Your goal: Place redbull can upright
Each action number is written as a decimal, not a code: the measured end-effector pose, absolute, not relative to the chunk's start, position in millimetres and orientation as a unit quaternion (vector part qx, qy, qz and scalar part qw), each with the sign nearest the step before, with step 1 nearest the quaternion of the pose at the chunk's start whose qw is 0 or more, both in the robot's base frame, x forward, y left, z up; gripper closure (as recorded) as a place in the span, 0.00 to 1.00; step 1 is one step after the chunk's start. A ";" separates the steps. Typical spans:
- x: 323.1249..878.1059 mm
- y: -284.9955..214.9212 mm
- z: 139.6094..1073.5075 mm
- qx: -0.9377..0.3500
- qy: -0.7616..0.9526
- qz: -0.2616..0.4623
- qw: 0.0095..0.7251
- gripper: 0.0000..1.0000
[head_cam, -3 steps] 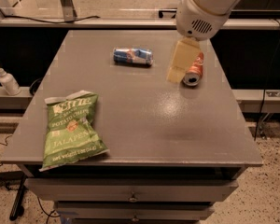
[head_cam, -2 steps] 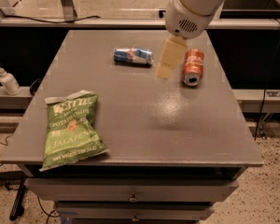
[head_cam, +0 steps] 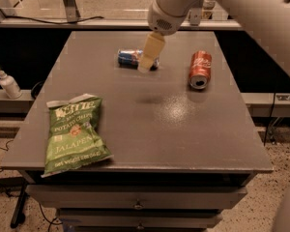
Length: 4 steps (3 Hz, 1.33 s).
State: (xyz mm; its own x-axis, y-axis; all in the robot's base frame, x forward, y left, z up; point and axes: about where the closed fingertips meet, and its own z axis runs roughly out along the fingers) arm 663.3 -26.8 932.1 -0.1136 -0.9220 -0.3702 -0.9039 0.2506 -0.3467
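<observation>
The redbull can (head_cam: 130,58) is slim, blue and silver, and lies on its side near the far middle of the grey table (head_cam: 183,129). My gripper (head_cam: 149,57) hangs from the white arm above the table, its cream fingers covering the can's right end from this view. It does not touch the can.
An orange-red soda can (head_cam: 200,69) lies on its side to the right of the gripper. A green chip bag (head_cam: 74,133) lies at the front left. A white pump bottle (head_cam: 8,82) stands on a ledge left of the table.
The gripper has moved left, from beside the orange-red can to over the right end of the redbull can. The cans and bag have not moved.
</observation>
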 end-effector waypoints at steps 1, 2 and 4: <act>700.6 -5.4 910.9 -0.603 0.755 -0.012 0.256 0.00; 730.2 17.9 888.3 -0.602 0.761 -0.009 0.243 0.00; 763.1 37.9 858.4 -0.606 0.767 -0.018 0.211 0.00</act>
State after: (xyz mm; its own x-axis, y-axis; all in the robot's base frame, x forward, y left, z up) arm 763.1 37.9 858.4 -0.1768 -0.9369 -0.3016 -0.9213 0.2654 -0.2843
